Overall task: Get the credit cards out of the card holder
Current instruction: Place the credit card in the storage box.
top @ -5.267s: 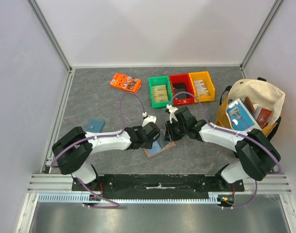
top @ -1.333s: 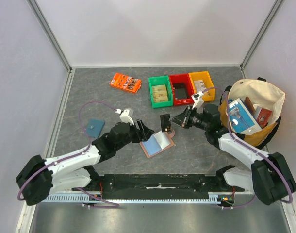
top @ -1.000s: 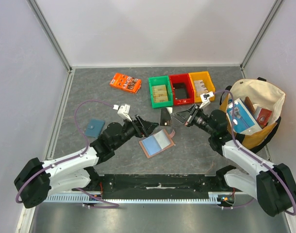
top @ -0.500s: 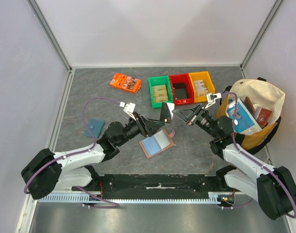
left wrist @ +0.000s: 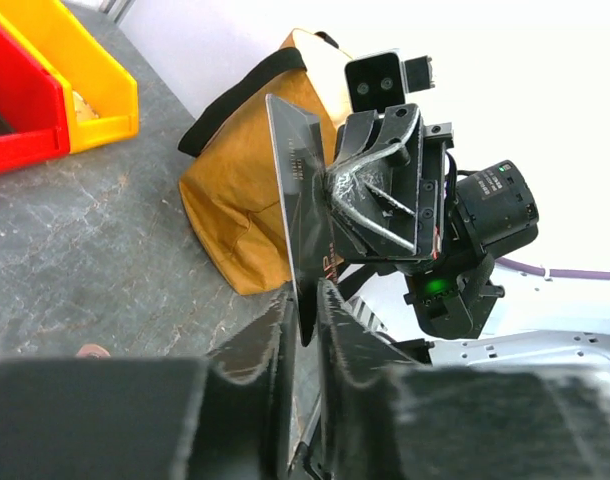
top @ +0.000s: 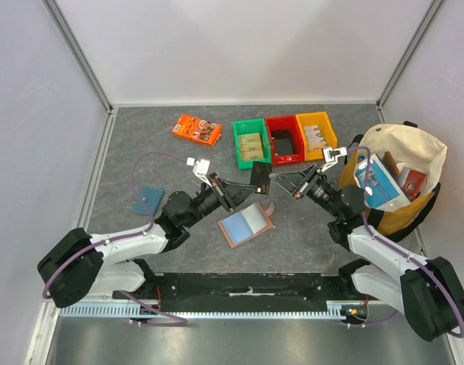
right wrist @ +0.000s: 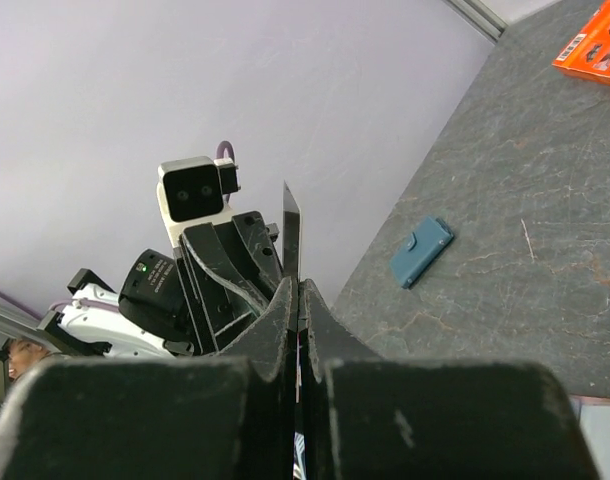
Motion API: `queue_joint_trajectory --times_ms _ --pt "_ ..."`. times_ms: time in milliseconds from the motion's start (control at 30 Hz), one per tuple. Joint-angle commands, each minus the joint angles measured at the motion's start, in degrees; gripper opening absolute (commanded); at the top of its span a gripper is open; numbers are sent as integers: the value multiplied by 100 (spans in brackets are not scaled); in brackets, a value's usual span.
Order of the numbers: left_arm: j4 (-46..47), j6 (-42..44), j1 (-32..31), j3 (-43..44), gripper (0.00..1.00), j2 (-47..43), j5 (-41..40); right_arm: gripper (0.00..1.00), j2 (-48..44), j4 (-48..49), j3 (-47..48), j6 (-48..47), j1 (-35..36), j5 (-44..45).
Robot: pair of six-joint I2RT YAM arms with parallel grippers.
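Left gripper [top: 245, 185] and, right of it, right gripper [top: 274, 177] both pinch one dark credit card [top: 257, 176], its print too small to read, mid-frame just above the card holder [top: 246, 223], which lies open with bare table [top: 141, 152] around its edges.

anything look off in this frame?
One oddity: a card stands on edge in mid-air, pinched by the left gripper and the right gripper at once. The card holder lies open on the table, blue lining up. Nothing looks spilled or damaged.
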Motion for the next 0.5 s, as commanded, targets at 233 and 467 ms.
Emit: queue_joint_trajectory --times_ms 233,467 --pt "-1109 630 506 126 2 -645 513 43 303 -161 403 -800 7 -900" --pt "-3692 2096 1227 837 2 -1287 1901 61 4 -2724 1475 -3030 -29 -1516"
